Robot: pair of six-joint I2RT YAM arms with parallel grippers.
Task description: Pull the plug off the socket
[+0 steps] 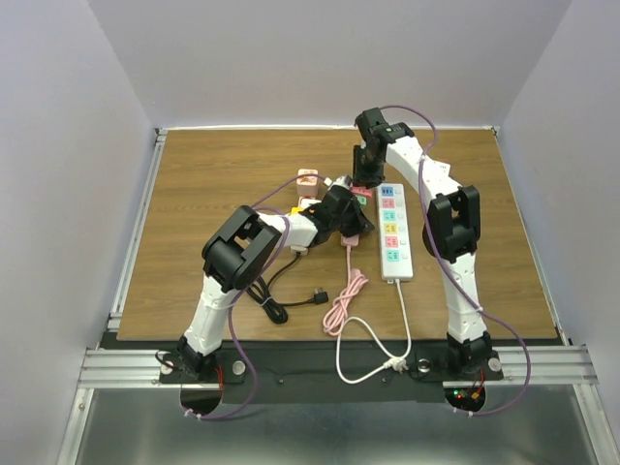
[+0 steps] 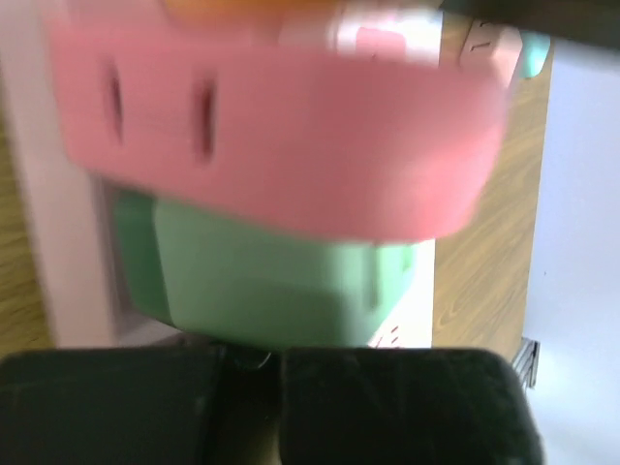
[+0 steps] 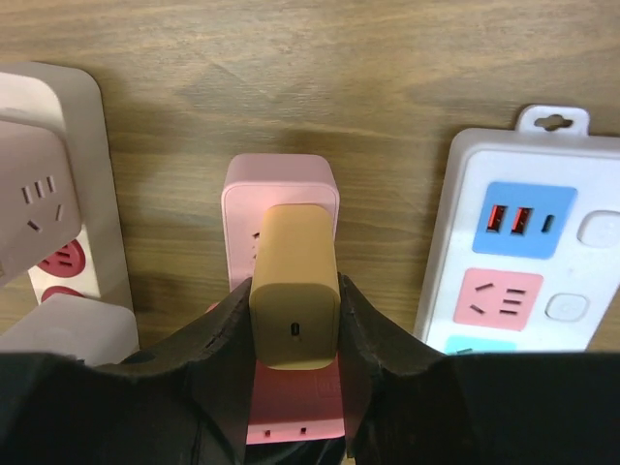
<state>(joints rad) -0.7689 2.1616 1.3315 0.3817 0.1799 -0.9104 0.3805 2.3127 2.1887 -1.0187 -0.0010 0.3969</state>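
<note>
Black fingers (image 3: 215,356) of the right gripper (image 3: 295,295) clamp the tan charger plug (image 3: 295,254), pulled out of the pink socket strip (image 3: 281,179) on the wooden table (image 3: 291,58). It looks rigid, light and smooth-sided, so keep hold of its flanks. The left gripper (image 2: 279,397) is at the strip, and its jaws are shut.

Tan plug (image 3: 294,291) — upright, lifted out of pink socket (image 3: 281,182).

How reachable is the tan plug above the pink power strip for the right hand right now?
Probably yes: the right hand straddles the tan plug, one finger touching each side, nothing in the way. How firmly it grips cannot be judged.
</note>
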